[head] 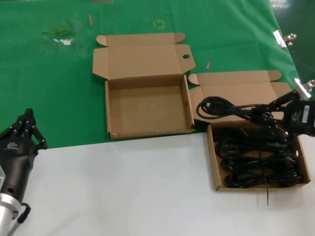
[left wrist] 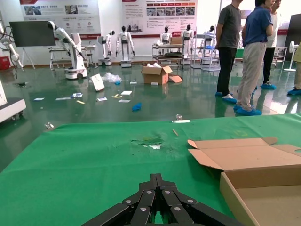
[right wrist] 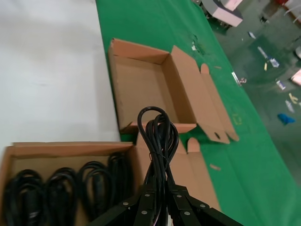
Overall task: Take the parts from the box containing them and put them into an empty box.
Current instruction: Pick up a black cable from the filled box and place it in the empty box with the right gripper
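Observation:
Two open brown cardboard boxes lie side by side. The empty box (head: 147, 107) (right wrist: 141, 89) (left wrist: 263, 197) sits on the green cloth in the middle. The box containing the parts (head: 216, 167) (right wrist: 14, 155) is at the right and holds several coiled black power cords (head: 258, 162) (right wrist: 66, 183). My right gripper (head: 269, 112) (right wrist: 160, 188) is shut on one coiled cord (head: 221, 108) (right wrist: 157, 132), lifted above that box's lid with its loop pointing toward the empty box. My left gripper (head: 25, 118) (left wrist: 157, 181) is shut and holds nothing, low at the left by the cloth's edge.
A white table surface (head: 123, 187) fills the near side, the green cloth (head: 49, 73) the far side. Metal clips (head: 283, 38) pin the cloth at the far right. A torn patch (head: 61, 37) marks the cloth at the far left. People (left wrist: 254, 52) stand on the floor beyond.

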{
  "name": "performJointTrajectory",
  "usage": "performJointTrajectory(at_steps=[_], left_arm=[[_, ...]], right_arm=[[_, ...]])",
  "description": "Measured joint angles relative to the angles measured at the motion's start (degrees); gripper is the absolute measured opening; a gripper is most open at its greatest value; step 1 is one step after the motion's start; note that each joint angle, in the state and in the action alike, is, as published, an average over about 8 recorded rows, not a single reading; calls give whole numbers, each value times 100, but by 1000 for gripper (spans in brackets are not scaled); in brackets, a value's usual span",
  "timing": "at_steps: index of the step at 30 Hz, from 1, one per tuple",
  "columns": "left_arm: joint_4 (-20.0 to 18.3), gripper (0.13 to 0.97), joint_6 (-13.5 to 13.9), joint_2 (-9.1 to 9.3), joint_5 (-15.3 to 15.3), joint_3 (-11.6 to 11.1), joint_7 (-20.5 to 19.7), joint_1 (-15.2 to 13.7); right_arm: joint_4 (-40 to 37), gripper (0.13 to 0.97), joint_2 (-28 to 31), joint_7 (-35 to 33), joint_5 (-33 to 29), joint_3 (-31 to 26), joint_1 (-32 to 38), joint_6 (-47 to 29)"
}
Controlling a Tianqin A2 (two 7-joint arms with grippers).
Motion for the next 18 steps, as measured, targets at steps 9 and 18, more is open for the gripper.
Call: performJointTrajectory(at_steps=[9,18], left_arm=[[0,140,0,0,0,0,0,0],[0,140,0,0,0,0,0,0]], right_arm=[[-571,168,-696,-455,-236,-323,686,85],[-1019,168,-1412,-732,-404,-657,1203,139]])
